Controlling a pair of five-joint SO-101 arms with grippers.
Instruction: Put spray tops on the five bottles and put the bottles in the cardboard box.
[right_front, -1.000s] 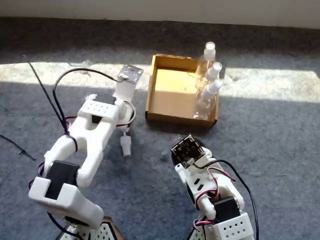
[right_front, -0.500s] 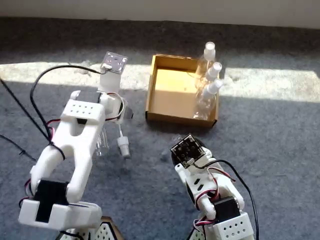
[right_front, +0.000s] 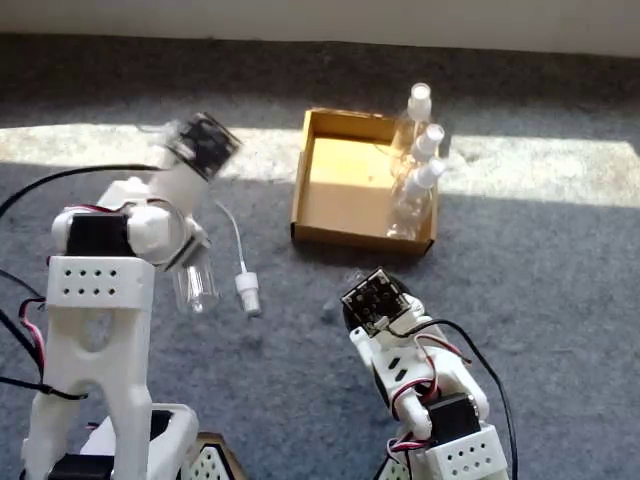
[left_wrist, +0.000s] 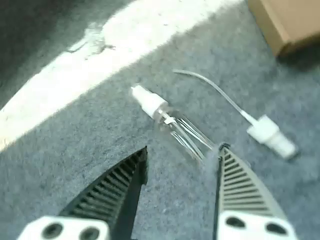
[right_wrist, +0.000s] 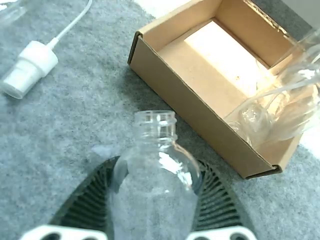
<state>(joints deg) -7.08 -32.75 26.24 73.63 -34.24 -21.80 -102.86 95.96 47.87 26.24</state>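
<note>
My left gripper (left_wrist: 183, 149) hangs open above a clear bottle (left_wrist: 176, 129) that lies on the carpet with a white spray top on it. This same bottle (right_front: 195, 285) lies partly under the left arm (right_front: 110, 260). A loose spray top (left_wrist: 270, 137) (right_front: 247, 293) with a long tube lies beside it. My right gripper (right_wrist: 156, 170) is shut on an uncapped clear bottle (right_wrist: 156, 125), held upright just in front of the cardboard box (right_wrist: 190, 95) (right_front: 340, 185). Three capped bottles (right_front: 415, 150) lean along the box's right side.
Grey carpet lies all around, with a bright sunlit band across the far side (right_front: 540, 165). Cables (right_front: 90, 180) trail from the left arm. The right arm's base (right_front: 440, 430) stands near the front edge.
The left arm has swung left and lifted away from the box, uncovering the capped bottle on the carpet. The right arm and its bottle have stayed put.
</note>
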